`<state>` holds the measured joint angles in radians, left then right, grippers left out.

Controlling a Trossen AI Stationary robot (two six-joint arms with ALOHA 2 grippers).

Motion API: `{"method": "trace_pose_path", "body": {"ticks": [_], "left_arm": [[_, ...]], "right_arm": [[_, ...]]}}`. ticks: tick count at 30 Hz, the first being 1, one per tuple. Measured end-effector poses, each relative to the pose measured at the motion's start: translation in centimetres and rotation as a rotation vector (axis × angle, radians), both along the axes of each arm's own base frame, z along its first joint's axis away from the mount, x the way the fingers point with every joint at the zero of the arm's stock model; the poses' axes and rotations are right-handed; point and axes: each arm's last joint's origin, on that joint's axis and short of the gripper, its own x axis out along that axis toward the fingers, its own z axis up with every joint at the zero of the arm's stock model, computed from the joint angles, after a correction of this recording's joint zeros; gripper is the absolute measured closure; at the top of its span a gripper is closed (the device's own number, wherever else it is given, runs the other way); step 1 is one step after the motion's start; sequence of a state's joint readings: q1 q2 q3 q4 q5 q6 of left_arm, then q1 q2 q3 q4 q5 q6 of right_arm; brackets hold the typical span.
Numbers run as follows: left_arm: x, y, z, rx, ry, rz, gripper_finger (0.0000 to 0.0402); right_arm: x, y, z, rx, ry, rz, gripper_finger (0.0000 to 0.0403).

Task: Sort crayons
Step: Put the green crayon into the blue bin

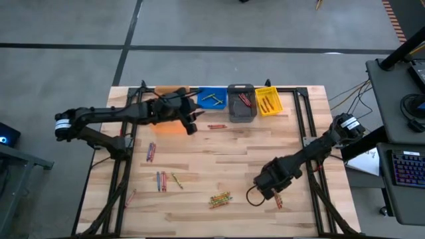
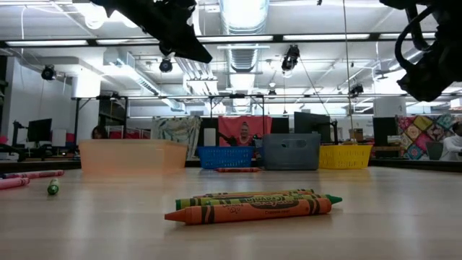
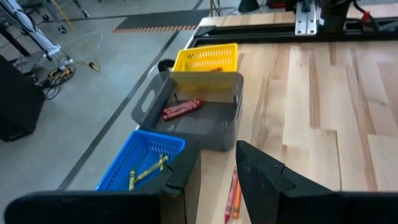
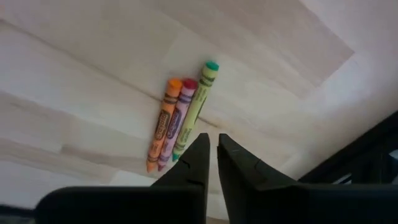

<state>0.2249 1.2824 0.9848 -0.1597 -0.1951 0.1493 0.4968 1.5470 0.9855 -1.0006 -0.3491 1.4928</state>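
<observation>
**Right pincer nearly clenched over three crayons near the counter's front edge**

The right pincer (image 4: 211, 149) hangs above the counter (image 1: 265, 146) at about five o'clock, its two fingers drawn almost together with only a thin slit between them and nothing held. Just beyond the tips lie three crayons (image 4: 177, 121) side by side and touching: orange, red and green.

The left pincer (image 1: 191, 123) hovers at about eleven o'clock, over the orange bin (image 1: 171, 126). Its fingers stand partly apart and grasp nothing. Just past it, two crayons, red and orange (image 3: 233, 196), lie on the wood in front of the blue bin, which holds yellow-green crayons. The grey bin beside it holds red ones, and the yellow bin (image 3: 208, 59) stands on the far side of the grey one.

More crayons lie loose: a small bundle (image 1: 220, 198) at six o'clock, and several scattered (image 1: 163, 180) around seven and eight o'clock.
</observation>
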Motion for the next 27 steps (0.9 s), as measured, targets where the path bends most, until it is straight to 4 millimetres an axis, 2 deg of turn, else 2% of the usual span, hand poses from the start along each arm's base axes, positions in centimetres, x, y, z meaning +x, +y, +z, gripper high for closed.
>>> {"method": "trace_pose_path", "body": {"ticks": [15, 20, 27], "left_arm": [[0.6, 0.1, -0.8, -0.006, 0.025, 0.000, 0.0318], [0.6, 0.1, -0.7, -0.004, 0.018, 0.000, 0.0318], [0.7, 0.2, -0.6, -0.001, 0.005, 0.001, 0.0318]], "right_arm": [[-0.6, -0.6, -1.2, -0.098, -0.009, -0.017, 0.0260], [-0.8, -0.8, -1.7, -0.122, -0.012, -0.022, 0.0246], [-0.4, -0.7, -2.0, -0.143, -0.078, -0.043, 0.0252]]}}
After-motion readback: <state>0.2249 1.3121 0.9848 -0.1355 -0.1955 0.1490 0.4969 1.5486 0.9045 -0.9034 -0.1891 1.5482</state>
